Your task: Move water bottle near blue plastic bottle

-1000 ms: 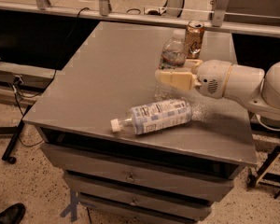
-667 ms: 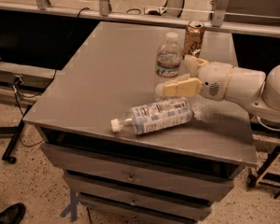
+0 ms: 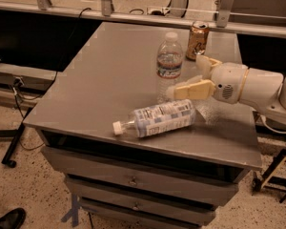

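The water bottle (image 3: 169, 61) stands upright on the grey table (image 3: 105, 80), slim and clear with a white cap and a narrow label band. The blue plastic bottle (image 3: 159, 119) lies on its side just in front of it, cap pointing left toward the table's front edge. My gripper (image 3: 186, 75) reaches in from the right, level with the water bottle's lower half. It is open. One cream finger (image 3: 193, 89) lies just right of the bottle's base and the other finger (image 3: 207, 63) is farther back. The gripper holds nothing.
A tan drink can (image 3: 198, 39) stands at the table's back edge, behind the gripper. A metal rail (image 3: 133, 15) runs behind the table. Drawers (image 3: 133, 180) sit under the tabletop. A shoe (image 3: 7, 218) is on the floor at lower left.
The near finger lay across the water bottle a second ago; it has shifted slightly to the right, and the bottle now stands free, slightly further left.
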Controlling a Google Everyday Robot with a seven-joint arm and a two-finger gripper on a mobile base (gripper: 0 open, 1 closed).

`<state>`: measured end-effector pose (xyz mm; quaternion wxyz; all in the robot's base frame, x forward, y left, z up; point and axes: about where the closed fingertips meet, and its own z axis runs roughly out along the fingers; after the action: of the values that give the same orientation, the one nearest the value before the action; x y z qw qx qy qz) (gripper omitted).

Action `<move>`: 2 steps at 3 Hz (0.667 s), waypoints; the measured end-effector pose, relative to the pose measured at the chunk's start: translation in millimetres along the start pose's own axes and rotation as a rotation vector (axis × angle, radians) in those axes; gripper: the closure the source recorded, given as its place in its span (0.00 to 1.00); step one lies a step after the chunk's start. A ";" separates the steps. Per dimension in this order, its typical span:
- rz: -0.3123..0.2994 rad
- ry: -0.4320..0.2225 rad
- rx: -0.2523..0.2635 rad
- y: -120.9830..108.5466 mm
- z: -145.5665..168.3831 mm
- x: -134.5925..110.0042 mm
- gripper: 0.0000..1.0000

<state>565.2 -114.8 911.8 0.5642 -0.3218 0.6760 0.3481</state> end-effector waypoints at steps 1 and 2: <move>-0.028 0.023 0.033 -5.8 -24.0 -5.2 0.00; -0.081 0.047 0.053 -16.3 -56.3 -15.7 0.00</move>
<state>550.8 -170.0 932.4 0.5701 -0.3418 0.6844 0.2996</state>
